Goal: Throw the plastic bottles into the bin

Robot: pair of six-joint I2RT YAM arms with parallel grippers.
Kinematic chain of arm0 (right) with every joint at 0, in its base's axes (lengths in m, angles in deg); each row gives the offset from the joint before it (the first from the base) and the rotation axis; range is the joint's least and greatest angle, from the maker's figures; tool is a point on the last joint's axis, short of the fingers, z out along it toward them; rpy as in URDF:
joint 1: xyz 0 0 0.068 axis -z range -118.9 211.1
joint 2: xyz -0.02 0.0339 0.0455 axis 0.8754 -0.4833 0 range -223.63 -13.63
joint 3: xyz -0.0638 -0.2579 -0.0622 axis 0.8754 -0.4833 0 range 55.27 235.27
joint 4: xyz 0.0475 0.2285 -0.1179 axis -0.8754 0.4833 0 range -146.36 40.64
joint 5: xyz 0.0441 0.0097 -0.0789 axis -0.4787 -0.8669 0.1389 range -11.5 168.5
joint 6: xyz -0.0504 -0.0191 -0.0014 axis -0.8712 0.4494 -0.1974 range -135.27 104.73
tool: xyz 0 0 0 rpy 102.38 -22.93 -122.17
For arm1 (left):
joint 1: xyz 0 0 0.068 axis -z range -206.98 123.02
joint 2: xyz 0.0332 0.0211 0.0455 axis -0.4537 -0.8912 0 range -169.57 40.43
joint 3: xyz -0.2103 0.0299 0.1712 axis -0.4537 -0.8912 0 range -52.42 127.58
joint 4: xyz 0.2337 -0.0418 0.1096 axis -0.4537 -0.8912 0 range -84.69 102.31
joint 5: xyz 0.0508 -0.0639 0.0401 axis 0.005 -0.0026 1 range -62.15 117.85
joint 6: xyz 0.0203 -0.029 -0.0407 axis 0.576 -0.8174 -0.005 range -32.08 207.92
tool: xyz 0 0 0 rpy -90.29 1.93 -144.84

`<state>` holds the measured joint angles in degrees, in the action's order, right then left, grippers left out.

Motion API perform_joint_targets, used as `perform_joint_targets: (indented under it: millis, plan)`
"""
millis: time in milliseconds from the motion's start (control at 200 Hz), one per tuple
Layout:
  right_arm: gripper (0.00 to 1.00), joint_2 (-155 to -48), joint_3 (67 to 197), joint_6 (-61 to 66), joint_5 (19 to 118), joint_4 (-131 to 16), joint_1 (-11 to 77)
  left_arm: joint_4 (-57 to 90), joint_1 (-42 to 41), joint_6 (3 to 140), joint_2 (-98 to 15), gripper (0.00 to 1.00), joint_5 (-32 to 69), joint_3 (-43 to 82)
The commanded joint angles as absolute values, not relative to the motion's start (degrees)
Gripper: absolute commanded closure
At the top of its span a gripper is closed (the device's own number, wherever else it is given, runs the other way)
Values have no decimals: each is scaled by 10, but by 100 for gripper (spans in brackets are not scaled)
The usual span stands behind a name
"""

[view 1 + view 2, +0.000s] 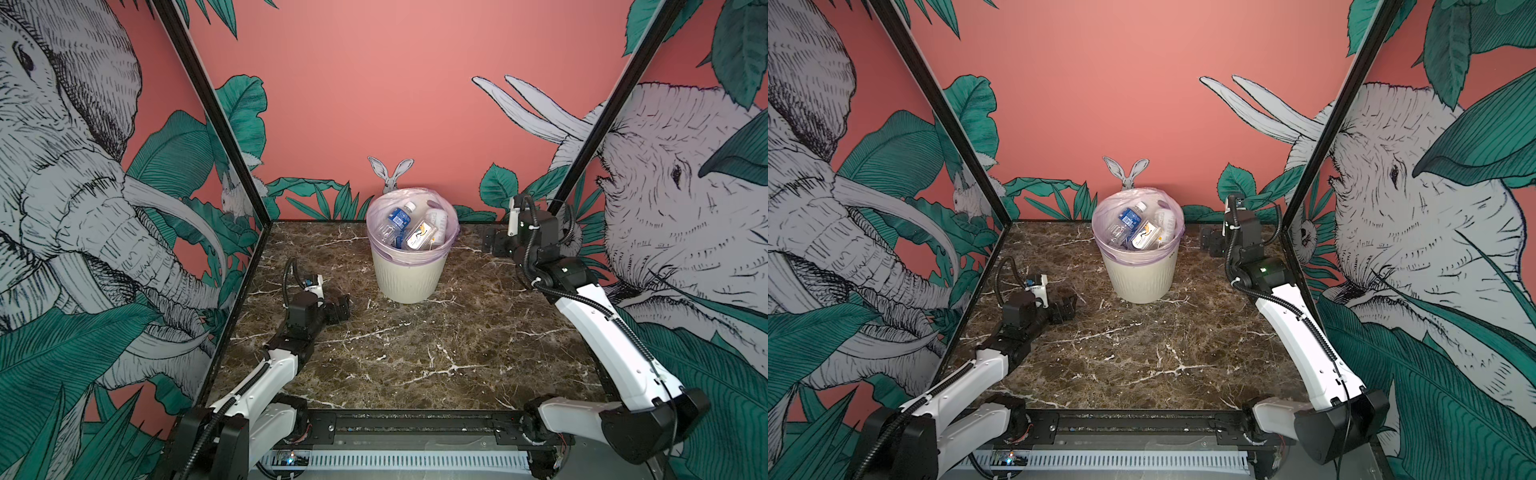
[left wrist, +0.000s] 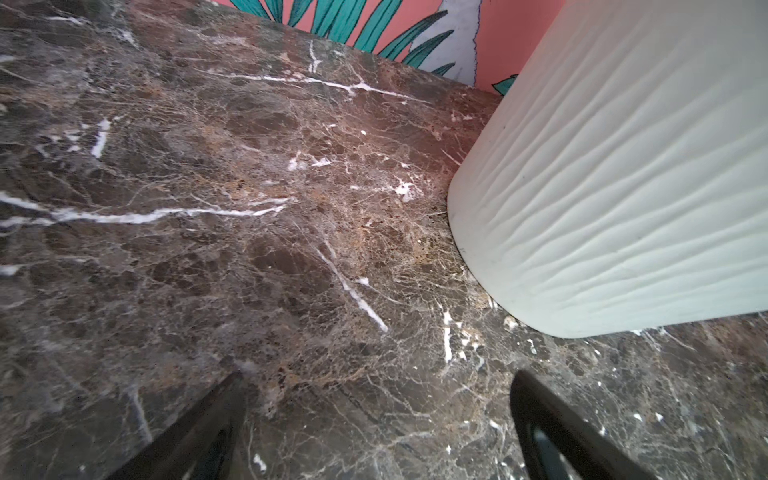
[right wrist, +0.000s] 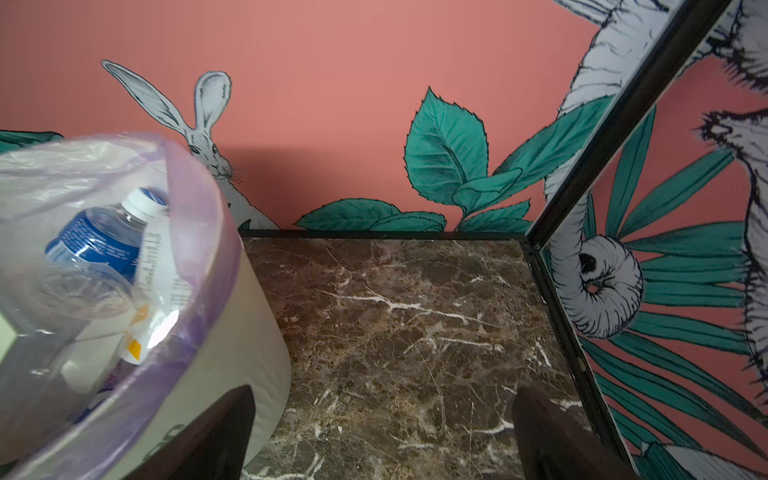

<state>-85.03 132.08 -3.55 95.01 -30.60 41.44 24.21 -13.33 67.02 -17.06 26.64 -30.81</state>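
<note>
Both sets of jaws stand apart, empty. Left gripper (image 1: 338, 309): low over the table (image 1: 415, 353), toward its left edge, near the bin's base, not touching it. Bin (image 1: 409, 274): upright by the middle of the back edge. Every one of the plastic bottles (image 1: 399, 218) I can see is inside, piled close to the rim. Right gripper (image 1: 494, 245): raised beside the bin, toward the back-right corner. No bottle loose on the table in any view. I judge the task done.
</note>
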Motion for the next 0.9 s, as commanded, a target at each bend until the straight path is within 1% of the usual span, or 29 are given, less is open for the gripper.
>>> perform_joint_targets:
  millis: [0,235,260,450,530,620,720,895]
  plan:
    - [1,-823,1263,-14,943,-338,437,224,-138,694,-150,0,309,-296]
    - [1,-780,1154,-22,953,-377,470,174,-139,720,-138,0,399,-262]
    - [1,-776,1144,-23,957,-382,471,169,-139,740,-141,0,394,-256]
    - [1,-759,1071,-14,972,-439,475,272,-139,827,-164,0,412,-270]
    - [1,-759,1041,-16,976,-468,475,295,-140,865,-178,0,436,-270]
    - [1,-758,1002,-32,973,-520,476,314,-143,904,-192,0,439,-271]
    - [1,-749,954,-52,978,-583,476,380,-154,935,-215,0,423,-291]
    - [1,-766,929,-78,982,-623,478,489,-193,955,-298,0,388,-315]
